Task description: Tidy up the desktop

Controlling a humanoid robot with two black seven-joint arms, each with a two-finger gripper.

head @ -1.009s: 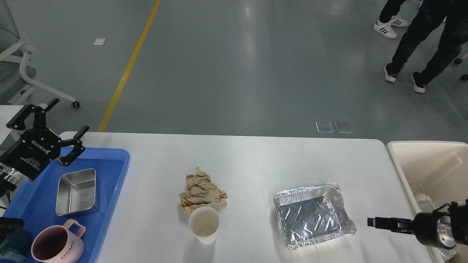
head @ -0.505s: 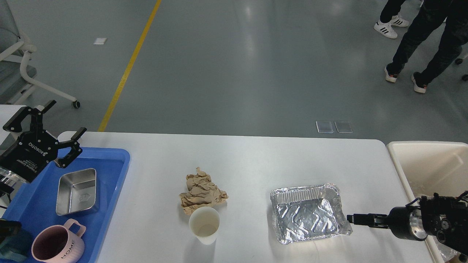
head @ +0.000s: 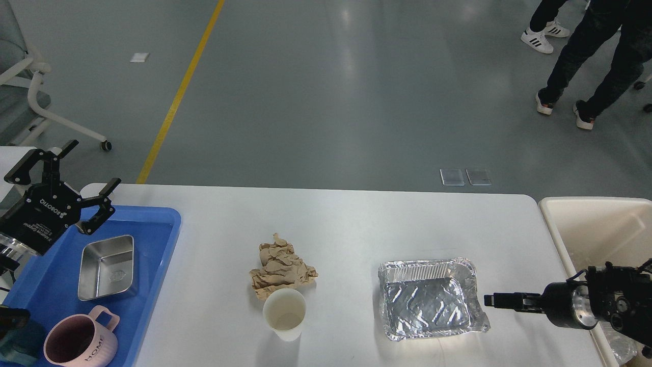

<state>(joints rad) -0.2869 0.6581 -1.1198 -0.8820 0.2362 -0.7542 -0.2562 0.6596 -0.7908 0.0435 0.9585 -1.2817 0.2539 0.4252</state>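
Note:
The desktop point(head: 356, 224) is a wide white tabletop. On it lie a crumpled brown paper wad point(head: 281, 267), a white paper cup point(head: 284, 312) just in front of the wad, and an empty foil tray point(head: 428, 300) to the right. My left gripper point(head: 93, 163) is open and empty, held above the far corner of the blue tray point(head: 163, 239). My right gripper point(head: 490, 299) comes in low from the right, its tip right at the foil tray's right rim. I see it edge-on, so its fingers cannot be told apart.
The blue tray at the left holds a steel container point(head: 107, 266) and a pink mug point(head: 81, 344). A cream bin point(head: 596, 224) stands off the table's right end. A person's legs point(head: 586, 56) are on the floor far right.
My right gripper has moved left to the foil tray's right rim. The foil tray has shifted a little left and turned squarer. My left gripper has drifted slightly left.

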